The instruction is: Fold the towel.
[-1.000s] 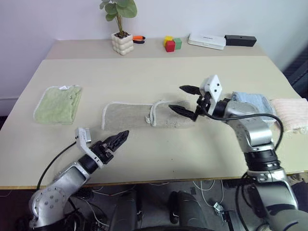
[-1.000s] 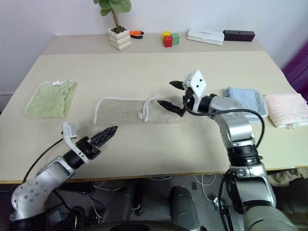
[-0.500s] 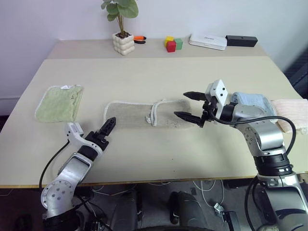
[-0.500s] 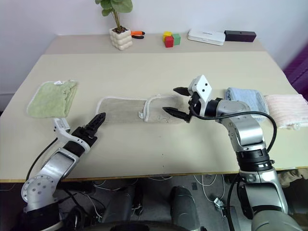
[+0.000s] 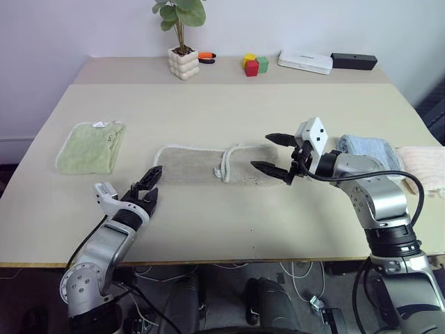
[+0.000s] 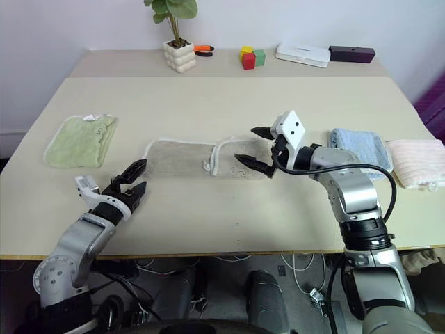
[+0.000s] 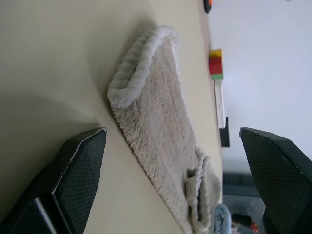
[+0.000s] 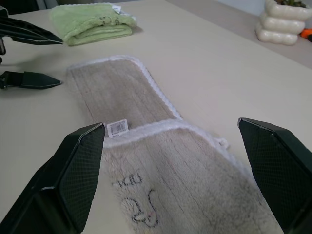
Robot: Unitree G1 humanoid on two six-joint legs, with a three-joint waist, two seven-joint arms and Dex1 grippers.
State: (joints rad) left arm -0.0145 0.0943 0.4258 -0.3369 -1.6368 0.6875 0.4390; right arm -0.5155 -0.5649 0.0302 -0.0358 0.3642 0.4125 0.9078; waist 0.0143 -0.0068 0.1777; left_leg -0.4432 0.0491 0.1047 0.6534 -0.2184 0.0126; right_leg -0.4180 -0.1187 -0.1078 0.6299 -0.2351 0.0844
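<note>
Both claws open – towel (image 5: 208,164) edges free btw them.

Left pincer (image 5: 148,184) rolled, advanced toward towel (image 5: 208,165) end.

A pale beige table (image 5: 229,111) carries everything. The towel (image 5: 215,165) lies long and narrow near its middle, its right end folded back over itself. A folded light green towel (image 5: 90,147) rests well to its left; a folded light blue towel (image 5: 368,147) and a pink towel (image 5: 423,162) lie side by side at the right edge. Along the far side stand a potted plant (image 5: 182,52), an orange-handled tool (image 5: 206,58), coloured blocks (image 5: 254,65), a flat white box (image 5: 306,61) and a black bar (image 5: 353,60).
</note>
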